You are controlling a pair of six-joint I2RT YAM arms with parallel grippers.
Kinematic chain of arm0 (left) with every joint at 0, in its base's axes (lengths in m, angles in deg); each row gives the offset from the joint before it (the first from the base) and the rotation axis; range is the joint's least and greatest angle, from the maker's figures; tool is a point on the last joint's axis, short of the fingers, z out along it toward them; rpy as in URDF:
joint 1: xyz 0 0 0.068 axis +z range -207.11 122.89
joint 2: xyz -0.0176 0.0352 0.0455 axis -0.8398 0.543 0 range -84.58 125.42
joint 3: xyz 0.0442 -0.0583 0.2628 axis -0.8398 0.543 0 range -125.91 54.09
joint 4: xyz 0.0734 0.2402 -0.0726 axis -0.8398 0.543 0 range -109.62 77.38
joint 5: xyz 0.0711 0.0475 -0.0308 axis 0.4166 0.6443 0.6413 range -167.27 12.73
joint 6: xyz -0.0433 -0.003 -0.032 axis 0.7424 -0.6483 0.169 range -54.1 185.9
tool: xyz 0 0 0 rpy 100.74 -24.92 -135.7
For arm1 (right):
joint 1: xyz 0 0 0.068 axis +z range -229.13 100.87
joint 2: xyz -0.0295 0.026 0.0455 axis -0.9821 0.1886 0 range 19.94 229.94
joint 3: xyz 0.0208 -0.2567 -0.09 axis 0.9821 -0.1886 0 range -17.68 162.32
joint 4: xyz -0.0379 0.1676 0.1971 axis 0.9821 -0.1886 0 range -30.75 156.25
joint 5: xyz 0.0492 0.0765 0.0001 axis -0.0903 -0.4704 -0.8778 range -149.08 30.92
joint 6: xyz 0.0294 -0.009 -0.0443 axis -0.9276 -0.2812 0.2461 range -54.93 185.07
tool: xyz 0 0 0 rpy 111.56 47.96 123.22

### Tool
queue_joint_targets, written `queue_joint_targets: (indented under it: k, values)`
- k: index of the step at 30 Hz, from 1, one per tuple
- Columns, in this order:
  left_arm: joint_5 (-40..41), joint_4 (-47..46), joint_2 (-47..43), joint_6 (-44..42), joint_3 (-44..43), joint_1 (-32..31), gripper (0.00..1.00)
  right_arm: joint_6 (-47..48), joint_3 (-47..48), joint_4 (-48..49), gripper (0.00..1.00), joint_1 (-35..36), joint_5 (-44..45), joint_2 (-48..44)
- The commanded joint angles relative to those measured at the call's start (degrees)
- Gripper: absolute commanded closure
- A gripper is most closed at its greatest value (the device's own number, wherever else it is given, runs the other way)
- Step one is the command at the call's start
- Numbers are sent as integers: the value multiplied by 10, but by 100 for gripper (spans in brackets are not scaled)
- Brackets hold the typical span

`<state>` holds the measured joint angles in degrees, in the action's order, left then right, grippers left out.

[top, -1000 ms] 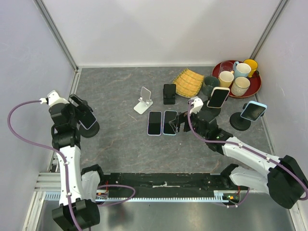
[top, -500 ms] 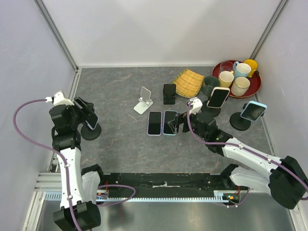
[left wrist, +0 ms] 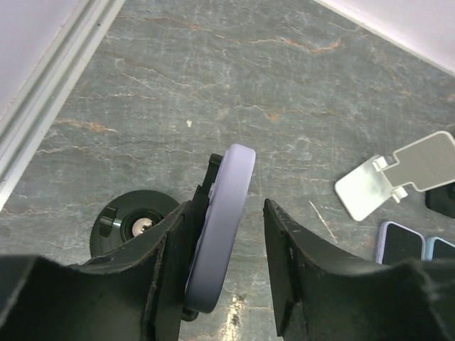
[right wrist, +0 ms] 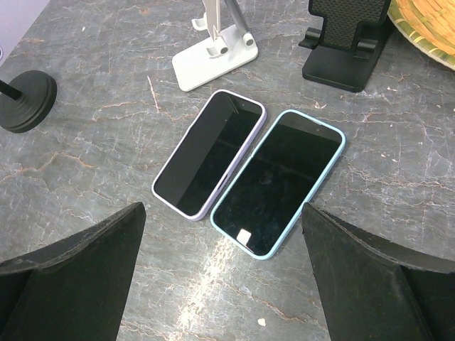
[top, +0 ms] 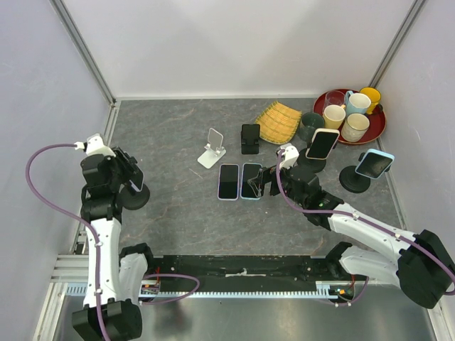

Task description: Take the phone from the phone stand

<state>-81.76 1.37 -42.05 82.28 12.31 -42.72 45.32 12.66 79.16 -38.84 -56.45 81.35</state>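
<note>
Left wrist view, and we're right at the grasp: the left claw [left wrist: 231, 213] straddles the lavender phone [left wrist: 226, 206], seen edge-on. One finger [left wrist: 178, 241] sits against the phone's back. The other finger [left wrist: 281, 241] stands off, with a strip of tabletop [left wrist: 213, 71] showing between it and the screen side. So the claw is narrowly parted, not clamped. A black bracket [left wrist: 211, 170] shows behind the phone, and the round base of the phone stand [left wrist: 117, 213] sits below at the near left. My read is that the phone is still on its stand.

The next move calls for a squeeze across the phone's faces, then a lift up and away from the bracket, without dragging that light base along.

From the top view, the left arm [top: 99, 213] rises steeply at the near left, its wrist bent over towards the right. The right arm [top: 355, 220] lies low, reaching towards the centre. Its right claw [right wrist: 220, 213] is spread wide and holds nothing, above two phones [right wrist: 210, 153] lying flat side by side.
</note>
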Motion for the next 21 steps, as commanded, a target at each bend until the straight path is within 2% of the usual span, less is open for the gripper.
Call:
queue_joint_targets:
  k: [1,2,4,6,7,9,10,11,15,19,21]
  values:
    - [47,-6,17,-44,-1,-18,54,0,-4,29,2,1,4,-1]
    - [61,-6,20,-48,-3,-23,55,0,-4,29,2,1,4,-2]
    - [64,-7,32,-55,-10,-30,65,-1,-4,30,2,1,3,-1]
    - [63,-9,35,-57,-15,-38,71,-1,-5,29,2,2,3,-2]
    - [57,-10,34,-57,-19,-41,79,-1,-5,29,2,1,3,-1]
    - [51,-12,31,-53,-22,-53,84,0,-4,29,2,1,2,-1]
    - [48,-13,27,-50,-26,-59,93,-1,-4,29,2,1,2,0]
    - [48,-12,24,-46,-29,-69,97,-2,-4,29,2,1,1,0]
    - [48,-24,20,-15,-35,-127,98,-2,-5,31,2,1,-1,6]
    - [101,-45,34,7,-35,-256,98,1,-4,29,3,1,-1,10]
    - [127,-53,49,21,-36,-292,98,8,1,21,3,1,4,7]
